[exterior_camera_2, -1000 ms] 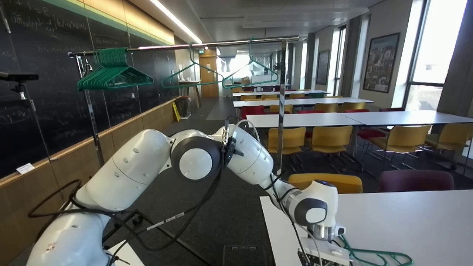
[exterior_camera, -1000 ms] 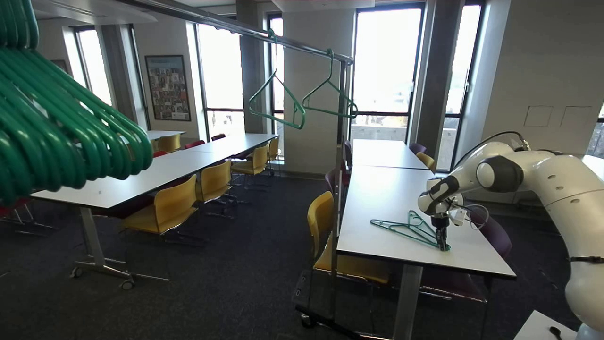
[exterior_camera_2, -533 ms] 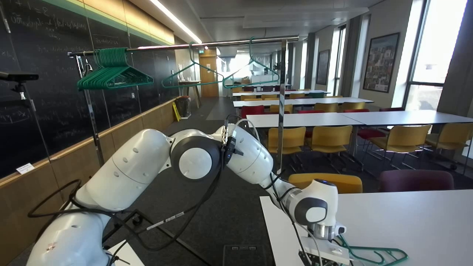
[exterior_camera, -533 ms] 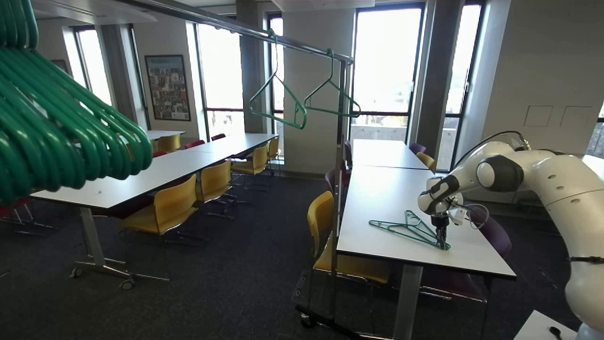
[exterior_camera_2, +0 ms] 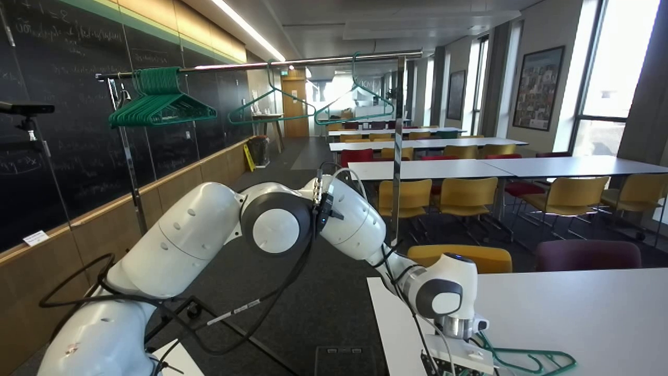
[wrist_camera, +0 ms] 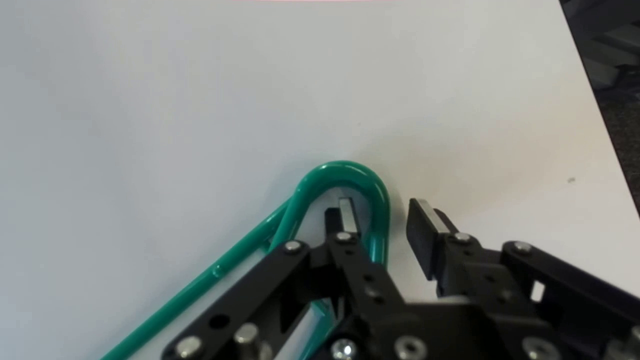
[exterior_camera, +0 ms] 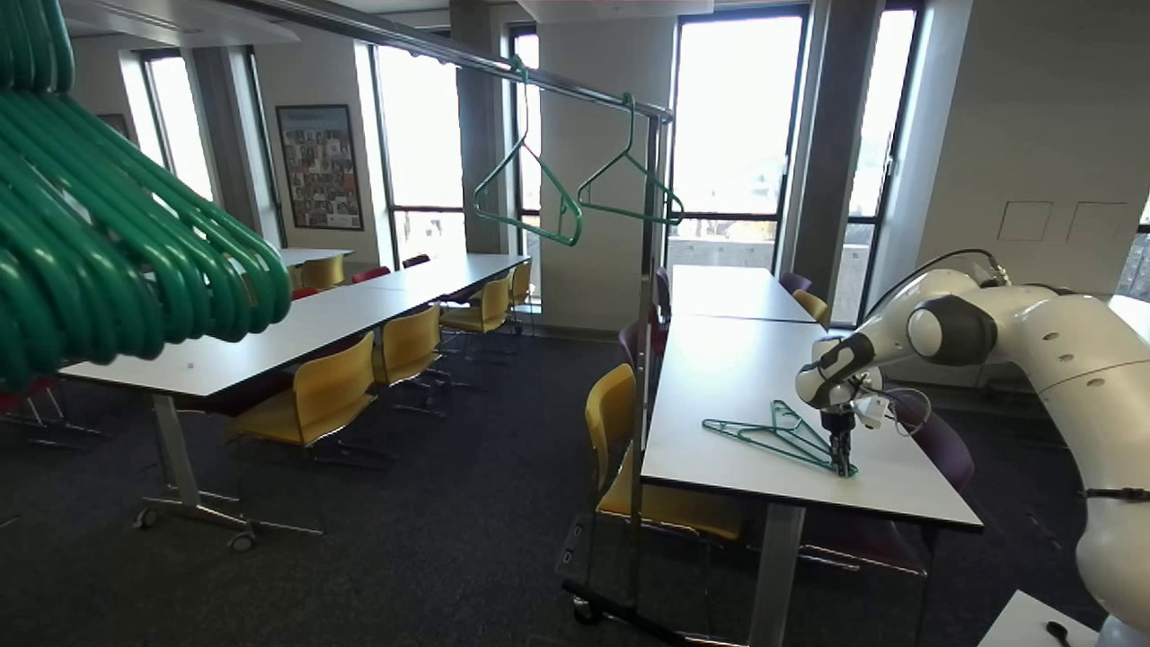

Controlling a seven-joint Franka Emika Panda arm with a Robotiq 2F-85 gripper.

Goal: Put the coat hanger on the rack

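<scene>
On the white table (exterior_camera: pixel 719 359), we find the coat hanger (wrist_camera: pixel 242 247) shifted slightly from a second ago — the gripper (wrist_camera: pixel 386 216), jaws apart, straddles one side of its looped end, so we judge the grasp incomplete and the rack (exterior_camera_2: pixel 313 62) transfer pending.

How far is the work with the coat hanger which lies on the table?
Done: the approach; the jaws straddle the coat hanger at its end bend.
In hand: the grasp; they stand open, not clamped.
Left: closing, lifting and hanging it on the rack; it lies on the table.
</scene>
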